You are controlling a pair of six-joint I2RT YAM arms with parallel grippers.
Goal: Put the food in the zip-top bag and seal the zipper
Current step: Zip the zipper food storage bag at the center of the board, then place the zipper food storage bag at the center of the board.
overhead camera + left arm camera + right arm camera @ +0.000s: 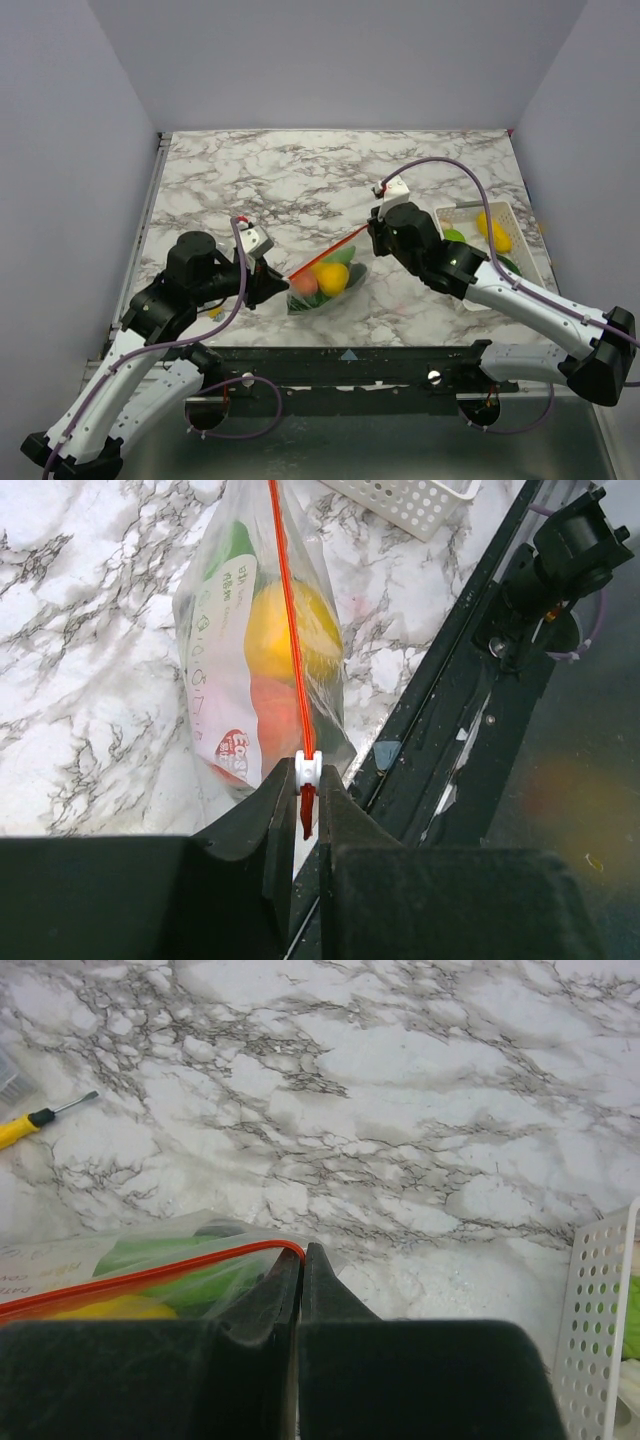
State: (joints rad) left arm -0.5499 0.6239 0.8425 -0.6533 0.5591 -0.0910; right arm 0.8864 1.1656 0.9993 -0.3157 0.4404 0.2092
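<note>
Marble table [300, 170] carries the clear zip-top bag [322, 298], slung near the front edge between both arms, with yellow, orange-red and green food [332, 276] inside. A white slotted tray [410, 508] sits to its right, holding more pieces [493, 232]. The left claw [272, 287] is clenched on the zipper [330, 250] just behind its white slider [308, 770]. The right claw [372, 232] pinches the strip's far end. A yellow screwdriver [40, 1120] lies well apart.
</note>
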